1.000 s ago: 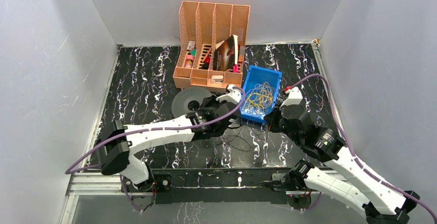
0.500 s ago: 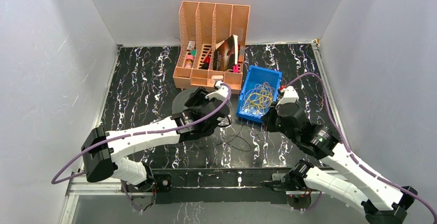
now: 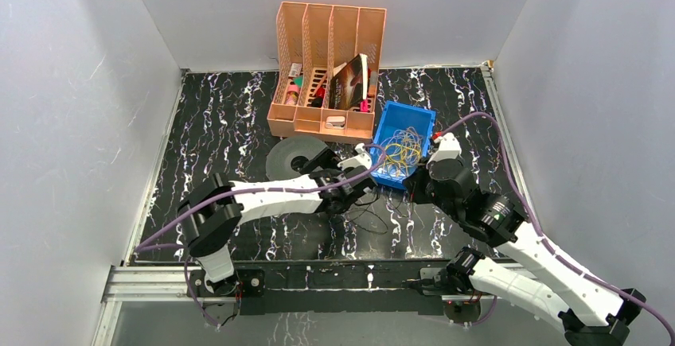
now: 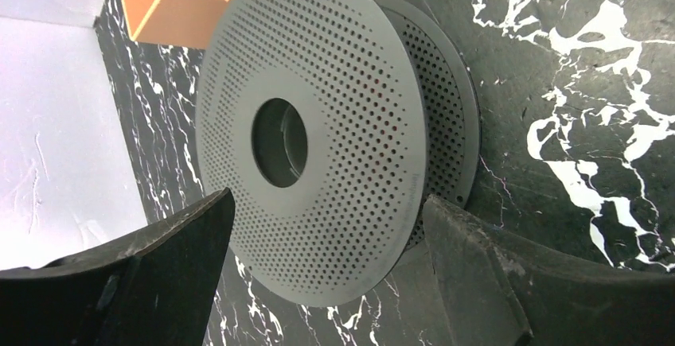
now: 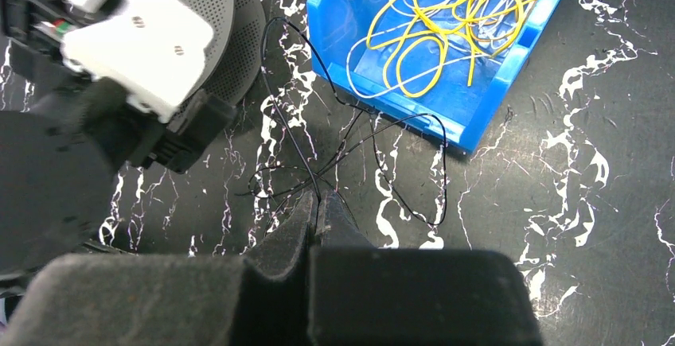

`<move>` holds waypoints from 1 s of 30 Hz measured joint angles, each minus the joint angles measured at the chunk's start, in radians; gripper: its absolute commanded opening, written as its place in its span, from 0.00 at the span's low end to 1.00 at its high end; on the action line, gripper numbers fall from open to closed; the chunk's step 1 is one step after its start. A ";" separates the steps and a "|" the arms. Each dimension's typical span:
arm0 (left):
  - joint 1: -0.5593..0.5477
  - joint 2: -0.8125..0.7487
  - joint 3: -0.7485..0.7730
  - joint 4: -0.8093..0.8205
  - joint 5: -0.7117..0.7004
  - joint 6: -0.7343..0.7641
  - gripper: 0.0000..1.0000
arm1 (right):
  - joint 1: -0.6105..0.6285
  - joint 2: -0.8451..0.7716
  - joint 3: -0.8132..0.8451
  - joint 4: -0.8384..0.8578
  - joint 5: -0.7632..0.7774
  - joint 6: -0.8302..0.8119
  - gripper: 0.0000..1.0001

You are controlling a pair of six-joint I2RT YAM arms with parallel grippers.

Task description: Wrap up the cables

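Note:
A thin black cable (image 5: 434, 163) lies in loose loops on the marbled table in front of the blue bin. My right gripper (image 5: 318, 199) is shut on a strand of it, raised over the table. More cables, yellow and white (image 5: 446, 20), are tangled inside the bin. The dark grey perforated spool (image 4: 342, 123) lies on the table by the organizer. My left gripper (image 4: 328, 199) is open and faces the spool, one finger on each side of its near rim, holding nothing.
The blue bin (image 3: 424, 113) sits right of centre. An orange file organizer (image 3: 326, 24) with a book and small items stands at the back. White walls close in the left, right and back. The left arm's white wrist camera (image 5: 139, 40) is close to the black loops.
The left arm swung left over the spool, then back right, and its jaws now stand apart. The right gripper shifted slightly left early on, then held still.

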 measured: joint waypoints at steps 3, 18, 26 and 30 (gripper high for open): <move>0.011 0.056 0.018 -0.013 0.007 -0.016 0.90 | 0.000 -0.012 0.000 0.000 0.000 0.000 0.00; 0.048 0.196 0.067 -0.027 -0.055 -0.047 0.73 | 0.000 -0.027 -0.017 0.003 -0.005 0.000 0.00; 0.055 0.225 0.069 -0.028 -0.090 -0.048 0.32 | 0.000 -0.029 -0.027 0.008 -0.011 0.001 0.00; 0.055 0.224 0.069 -0.039 -0.155 -0.025 0.21 | 0.000 -0.028 -0.029 0.008 -0.012 0.001 0.00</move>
